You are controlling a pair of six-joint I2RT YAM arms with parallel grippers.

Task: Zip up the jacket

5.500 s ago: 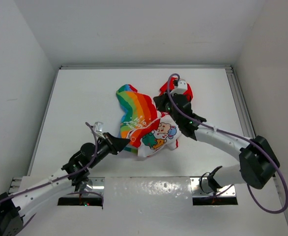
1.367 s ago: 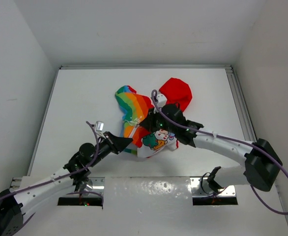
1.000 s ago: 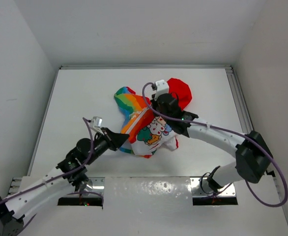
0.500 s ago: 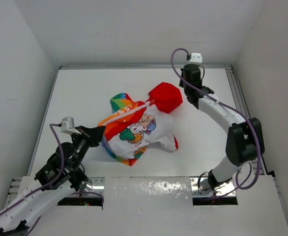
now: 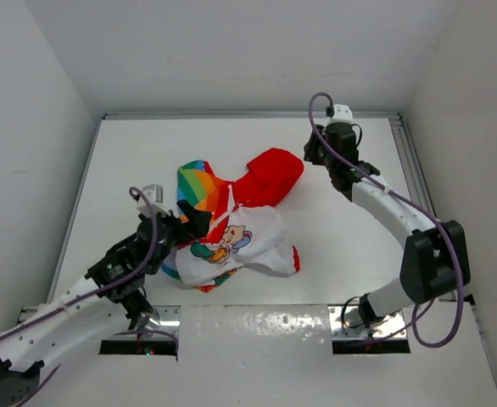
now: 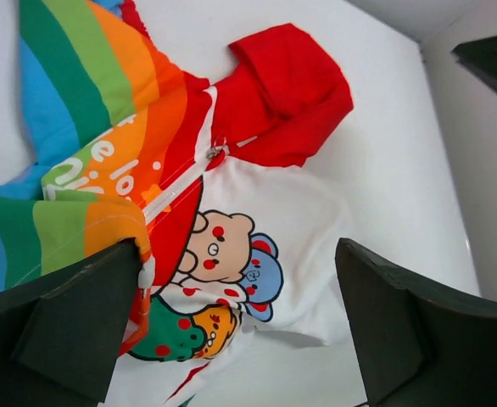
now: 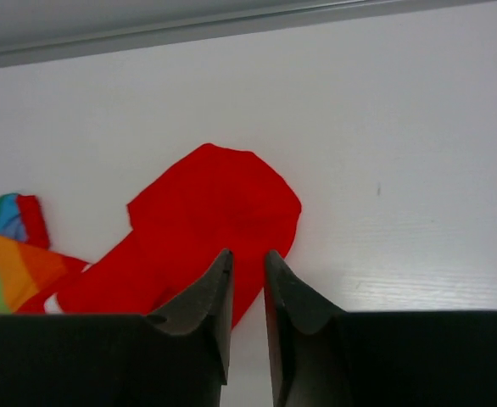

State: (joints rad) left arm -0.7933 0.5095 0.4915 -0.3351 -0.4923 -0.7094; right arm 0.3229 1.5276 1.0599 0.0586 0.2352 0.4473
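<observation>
Jacket (image 5: 250, 248) sits right at the left claw (image 5: 192, 222), whose jaws are spread wide with nothing gripped.

- Left wrist view: the two fingers straddle the garment's front. The left one overlaps the lower edge of the rainbow panel (image 6: 79, 212); contact cannot be told. The right one is out over bare worktop (image 5: 130, 161), beyond the white front.
- Between the fingers is the cartoon print (image 6: 223, 263): bears in red, blue, green and orange on white.
- Zipper (image 6: 176, 182) runs diagonally up from the left finger, with red trim alongside. The zipper pull (image 6: 217, 153) sits at its upper end, just under the red hood (image 6: 287, 85). The two front panels meet along the visible stretch.
- Rainbow sleeve (image 6: 62, 85) fans out to the upper left.

Right claw (image 7: 247, 259): jaws nearly together, a narrow slit between the tips, nothing in it.
- It points at the hood and in the top view sits just beside the hood's far right edge. Touching or raised above the fabric: cannot tell.
- A bit of rainbow cloth shows at the left edge of the right wrist view.

Overall position, top view: the garment is rumpled front-up near the middle of the white worktop. The hood points toward the back right, the sleeve toward the back left, and the hem is nearest the arm bases.
</observation>
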